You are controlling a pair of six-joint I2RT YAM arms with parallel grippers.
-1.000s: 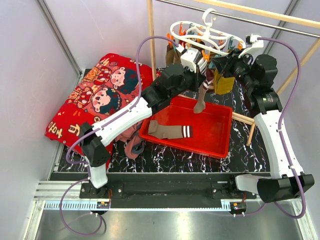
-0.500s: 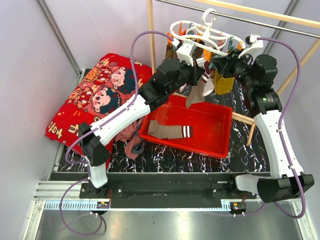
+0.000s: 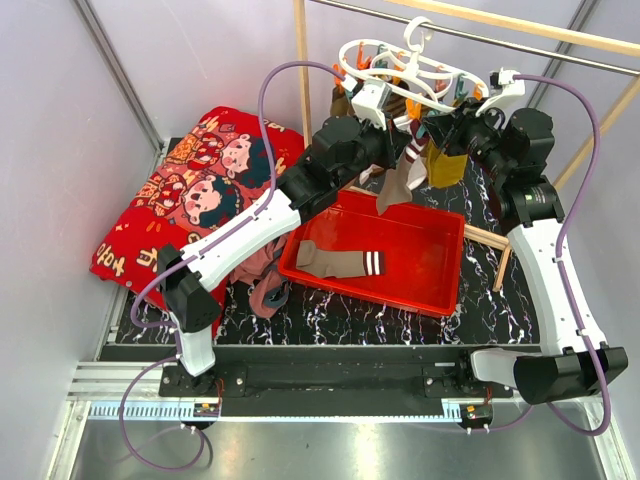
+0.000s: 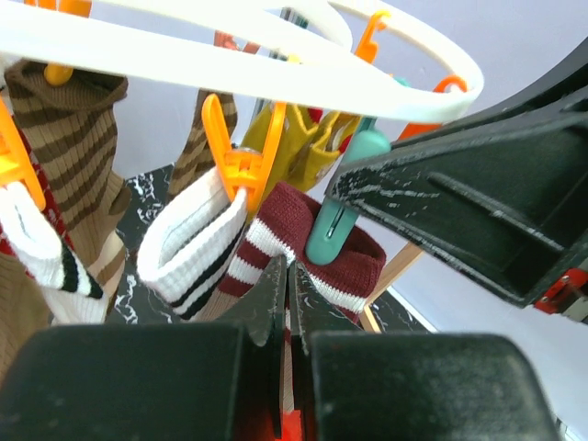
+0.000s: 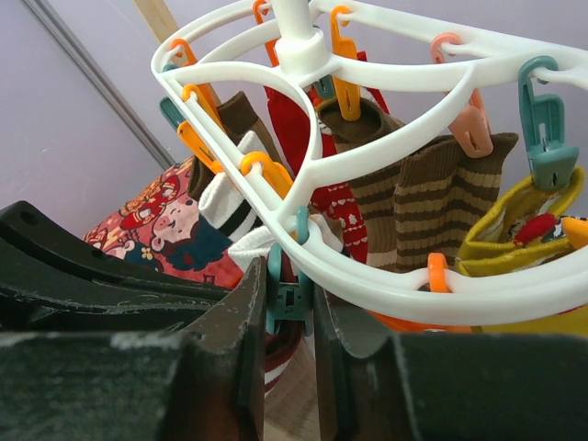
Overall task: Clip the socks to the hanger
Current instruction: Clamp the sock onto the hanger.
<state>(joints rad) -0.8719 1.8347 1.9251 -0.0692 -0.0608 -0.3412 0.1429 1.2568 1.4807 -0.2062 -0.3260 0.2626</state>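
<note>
The white oval hanger hangs at the back with several socks pegged on it. My left gripper is shut on a taupe sock with a maroon-and-white striped cuff, holding the cuff up at a teal peg. My right gripper is shut on that teal peg from both sides, just under the ring. The left gripper pinches the cuff just below the peg. Another taupe sock lies in the red tray.
A red cartoon-print cushion lies at the left. A pink-grey cloth bundle sits by the tray's left edge. Wooden poles stand around the hanger. A white sock with black stripes hangs from an orange peg.
My left arm has lifted the sock from above the tray up to the hanger, bringing its cuff to the teal peg. The right gripper has stayed at the hanger.
</note>
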